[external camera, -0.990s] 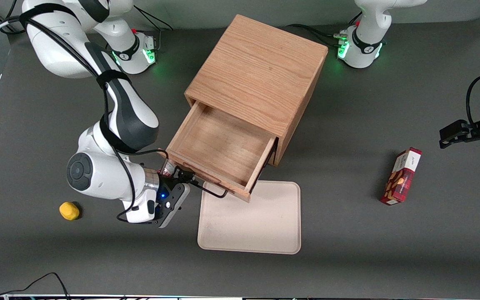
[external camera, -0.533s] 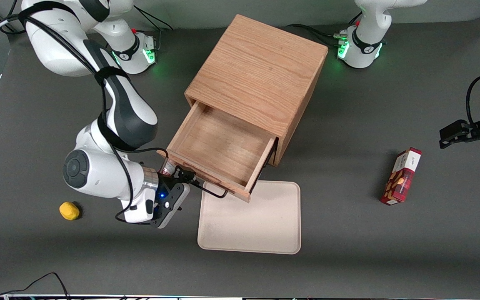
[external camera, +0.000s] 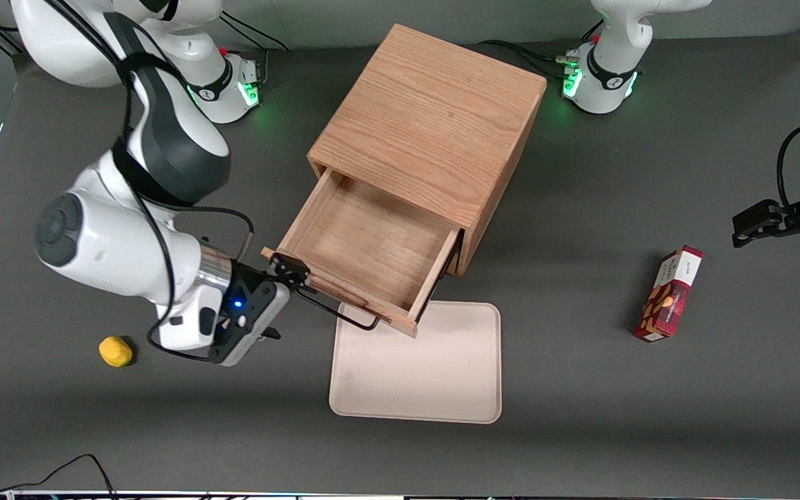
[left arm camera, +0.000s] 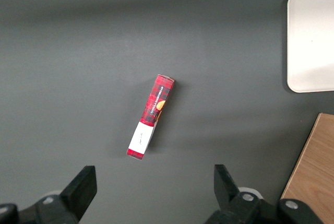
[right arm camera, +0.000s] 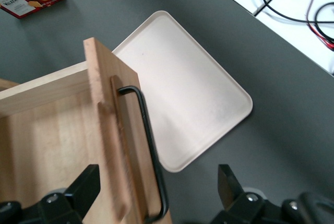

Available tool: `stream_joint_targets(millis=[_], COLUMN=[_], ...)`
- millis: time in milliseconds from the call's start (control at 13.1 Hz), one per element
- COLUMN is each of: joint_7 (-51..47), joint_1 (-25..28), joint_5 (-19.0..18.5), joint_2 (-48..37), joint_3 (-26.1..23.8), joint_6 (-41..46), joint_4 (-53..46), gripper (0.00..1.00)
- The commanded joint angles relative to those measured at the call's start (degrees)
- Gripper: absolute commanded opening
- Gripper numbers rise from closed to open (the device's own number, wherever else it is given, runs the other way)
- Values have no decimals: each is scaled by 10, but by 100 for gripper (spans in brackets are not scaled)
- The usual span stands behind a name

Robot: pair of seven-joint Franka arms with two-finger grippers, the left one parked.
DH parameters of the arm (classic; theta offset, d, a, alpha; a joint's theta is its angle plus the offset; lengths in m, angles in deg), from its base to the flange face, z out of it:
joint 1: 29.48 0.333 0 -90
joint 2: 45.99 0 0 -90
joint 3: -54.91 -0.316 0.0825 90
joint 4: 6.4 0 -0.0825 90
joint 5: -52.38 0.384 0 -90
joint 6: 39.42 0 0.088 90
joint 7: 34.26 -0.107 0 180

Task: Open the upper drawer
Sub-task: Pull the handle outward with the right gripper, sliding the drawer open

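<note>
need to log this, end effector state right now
Right end effector: open, holding nothing, beside the black handle of the pulled-out upper drawer.

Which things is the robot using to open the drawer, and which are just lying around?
Part of the job:
- upper drawer, pulled out of the wooden cabinet
- its black wire handle
- gripper, open, at the end of the handle nearer the working arm

Just lying around:
- beige tray
- red snack box
- small yellow object
</note>
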Motion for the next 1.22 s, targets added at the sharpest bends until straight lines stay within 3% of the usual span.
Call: stream_joint_targets(millis=[0,305,457,762,914,1143], joint_7=[-60,-67,-63,-72,-70,-170], joint_1=[0,-23,-24,-42,-42,-46], joint_5=[0,-9,-40,-46,-74,-90], joint_2=[-82,-173,-198,-209,-223,-268], joint_3=[8,33,65,151,180,186], joint_6=[36,86,122,174,181,157], joint_4=[49,108,109,89,111,175], gripper=[100,100,100,100,100,100])
